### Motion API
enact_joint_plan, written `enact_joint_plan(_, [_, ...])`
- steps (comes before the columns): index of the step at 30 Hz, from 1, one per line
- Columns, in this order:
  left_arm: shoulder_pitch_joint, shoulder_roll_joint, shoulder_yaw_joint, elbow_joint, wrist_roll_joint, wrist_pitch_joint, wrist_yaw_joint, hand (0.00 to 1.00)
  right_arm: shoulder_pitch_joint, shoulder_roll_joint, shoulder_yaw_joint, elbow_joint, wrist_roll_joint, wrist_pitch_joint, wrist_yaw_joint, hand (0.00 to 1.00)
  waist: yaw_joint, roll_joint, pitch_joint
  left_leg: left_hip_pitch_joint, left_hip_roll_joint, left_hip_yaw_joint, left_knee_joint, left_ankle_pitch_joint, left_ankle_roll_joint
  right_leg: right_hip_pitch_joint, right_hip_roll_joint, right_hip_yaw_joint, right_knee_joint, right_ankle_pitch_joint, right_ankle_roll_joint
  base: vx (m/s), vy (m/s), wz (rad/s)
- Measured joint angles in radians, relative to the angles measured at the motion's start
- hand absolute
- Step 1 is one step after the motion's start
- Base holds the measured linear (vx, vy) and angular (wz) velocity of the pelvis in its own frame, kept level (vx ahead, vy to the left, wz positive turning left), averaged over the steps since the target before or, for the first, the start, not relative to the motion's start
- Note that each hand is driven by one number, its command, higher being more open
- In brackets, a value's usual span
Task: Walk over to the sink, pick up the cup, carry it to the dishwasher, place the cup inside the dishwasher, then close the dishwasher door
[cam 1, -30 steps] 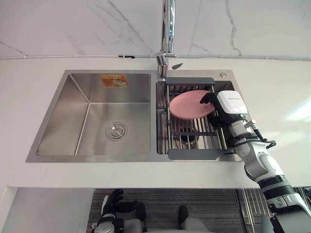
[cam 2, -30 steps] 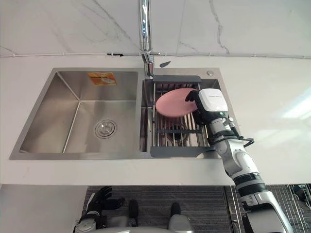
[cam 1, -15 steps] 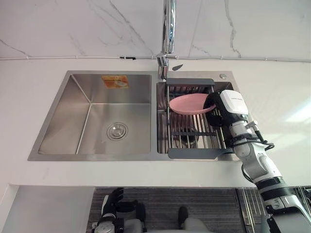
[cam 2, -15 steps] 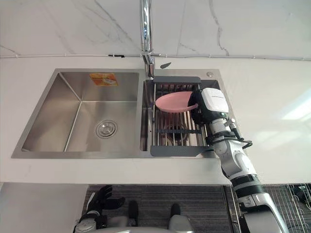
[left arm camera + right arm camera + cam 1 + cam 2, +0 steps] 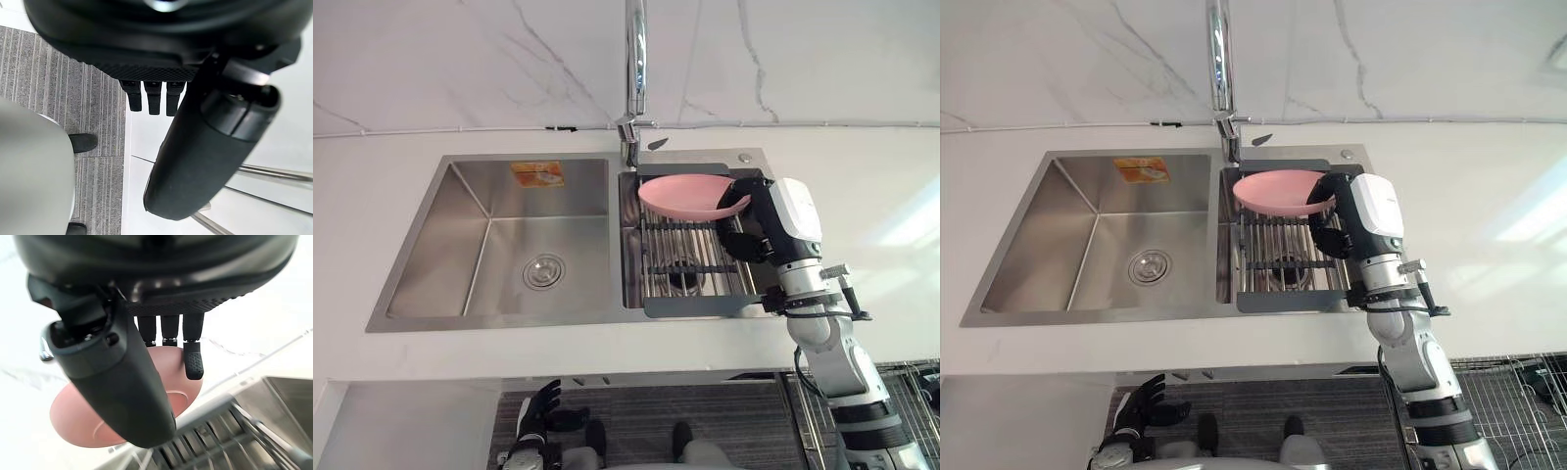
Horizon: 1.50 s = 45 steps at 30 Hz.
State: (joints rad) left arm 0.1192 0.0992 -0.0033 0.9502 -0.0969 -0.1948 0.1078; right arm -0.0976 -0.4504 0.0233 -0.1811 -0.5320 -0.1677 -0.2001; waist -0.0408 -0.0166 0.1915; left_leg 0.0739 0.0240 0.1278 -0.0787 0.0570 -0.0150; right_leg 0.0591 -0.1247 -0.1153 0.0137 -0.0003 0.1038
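Right wrist view: right hand (image 5: 115,377) pinching pink plate (image 5: 78,423), thumb and fingers curled on rim. Held up over rack (image 5: 695,305) in sink (image 5: 489,245). Left hand (image 5: 540,416) down low, fingers loose, holding nothing.

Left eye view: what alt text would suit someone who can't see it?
The robot's right hand holds a pink plate by its rim over a drying rack set in the right basin of a steel double sink, below a tall tap. Its left hand hangs low, beneath the counter edge.
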Motion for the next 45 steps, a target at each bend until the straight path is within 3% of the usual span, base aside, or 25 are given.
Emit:
enact_joint_plan(14, [-0.006, 0.0, -0.008, 0.041, 0.013, 0.005, -0.001, 0.9, 0.239, 0.158, -0.069, -0.167, 0.0, -0.016, 0.001, 0.3, -0.014, -0.003, -0.032, 0.037, 0.001, 0.009, -0.007, -0.001, -0.002, 0.034, 0.002, 0.004, -0.013, 0.002, -0.003, -0.01, -0.004, -0.02])
enact_joint_plan(19, [-0.007, 0.011, -0.042, 0.045, 0.018, 0.005, -0.001, 0.9, 0.28, 0.178, -0.082, -0.203, -0.002, -0.017, -0.009, 0.3, -0.026, 0.0, -0.039, -0.006, 0.003, -0.003, 0.011, -0.01, -0.011, 0.008, 0.002, -0.007, -0.004, -0.005, -0.011, -0.05, -0.018, 0.07])
enact_joint_plan(23, [-0.025, 0.016, -0.048, 0.065, 0.019, 0.007, -0.001, 0.9, 0.285, 0.175, -0.098, -0.239, -0.003, -0.017, -0.033, 0.3, -0.031, 0.001, -0.04, -0.08, 0.011, -0.037, 0.106, -0.03, -0.008, -0.014, 0.006, -0.036, 0.008, -0.005, -0.015, -0.02, -0.034, 0.26])
enact_joint_plan(27, [-0.043, 0.015, -0.068, 0.07, 0.019, 0.007, 0.0, 0.9, 0.255, 0.154, -0.092, -0.244, -0.002, -0.019, -0.047, 0.3, -0.025, 0.015, -0.032, -0.134, 0.031, -0.06, 0.253, -0.105, -0.015, -0.022, 0.019, -0.04, 0.049, -0.014, -0.028, -0.04, -0.018, 0.02])
enact_joint_plan(33, [-0.047, 0.014, -0.083, 0.069, 0.018, 0.006, 0.001, 0.9, 0.216, 0.109, -0.078, -0.262, -0.003, -0.031, -0.062, 0.3, -0.035, 0.025, -0.024, -0.177, 0.025, -0.054, 0.353, -0.167, -0.025, -0.103, 0.022, 0.053, 0.139, -0.061, -0.026, -0.08, 0.033, -0.32])
enact_joint_plan(36, [-0.052, 0.012, -0.08, 0.067, 0.017, 0.005, 0.001, 0.9, 0.223, 0.106, -0.077, -0.263, -0.012, -0.032, -0.062, 0.3, -0.036, 0.031, -0.011, -0.198, 0.03, -0.047, 0.426, -0.211, -0.013, -0.133, 0.038, 0.126, 0.144, -0.04, -0.015, -0.06, 0.078, -0.67])
enact_joint_plan(39, [-0.056, 0.01, -0.063, 0.064, 0.017, -0.005, 0.003, 0.9, 0.203, 0.105, -0.061, -0.261, -0.051, -0.029, -0.062, 0.3, -0.028, 0.03, 0.004, -0.216, 0.049, 0.032, 0.489, -0.26, 0.008, -0.19, 0.068, 0.25, 0.142, 0.001, 0.0, -0.1, 0.151, -1.37])
enact_joint_plan(41, [-0.063, 0.009, -0.045, 0.07, 0.014, -0.003, 0.018, 0.9, 0.198, 0.104, -0.057, -0.261, -0.074, -0.02, -0.062, 0.3, -0.044, 0.031, 0.025, -0.228, 0.073, 0.102, 0.531, -0.293, 0.026, -0.218, 0.062, 0.254, 0.137, -0.002, -0.046, -0.14, 0.177, -1.23])
enact_joint_plan(42, [-0.071, 0.005, -0.036, 0.078, 0.013, -0.003, 0.02, 0.9, 0.197, 0.102, -0.056, -0.26, -0.083, -0.007, -0.062, 0.3, -0.045, 0.041, 0.037, -0.224, 0.095, 0.144, 0.527, -0.291, 0.044, -0.226, 0.048, 0.19, 0.151, -0.02, -0.113, -0.11, 0.127, -0.77])
enact_joint_plan(45, [-0.082, 0.007, -0.02, 0.084, -0.001, 0.015, 0.02, 0.9, 0.195, 0.101, -0.022, -0.259, -0.1, -0.005, -0.059, 0.3, -0.026, 0.029, 0.046, -0.188, 0.116, 0.243, 0.508, -0.29, 0.053, -0.254, -0.028, -0.027, 0.428, -0.111, -0.12, -0.1, 0.116, -0.93])
